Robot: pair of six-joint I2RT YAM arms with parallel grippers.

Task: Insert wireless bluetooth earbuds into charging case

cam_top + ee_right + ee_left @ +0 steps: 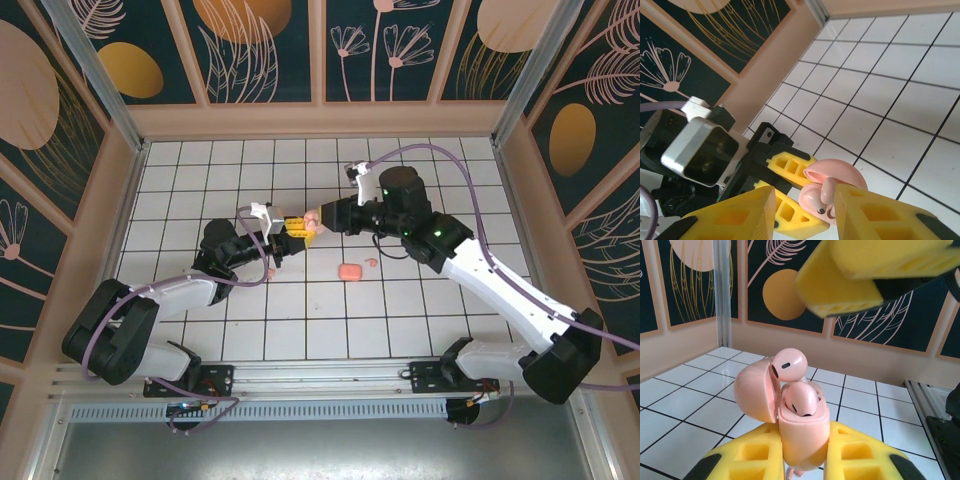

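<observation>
The pink charging case stands upright with its lid hinged open to the left, and my left gripper is shut on its body. One of the wireless bluetooth earbuds sits in a socket of the case. The other earbud rests higher, tilted against the lid. My right gripper hovers right over the case, open. That upper earbud touches neither of its fingers. In the top view both grippers meet mid-table, around the case.
A larger pink rounded piece lies on the tiles just right of centre, with a tiny pink bit beside it. Another small pink bit lies under my left arm. Patterned walls enclose the white tiled floor.
</observation>
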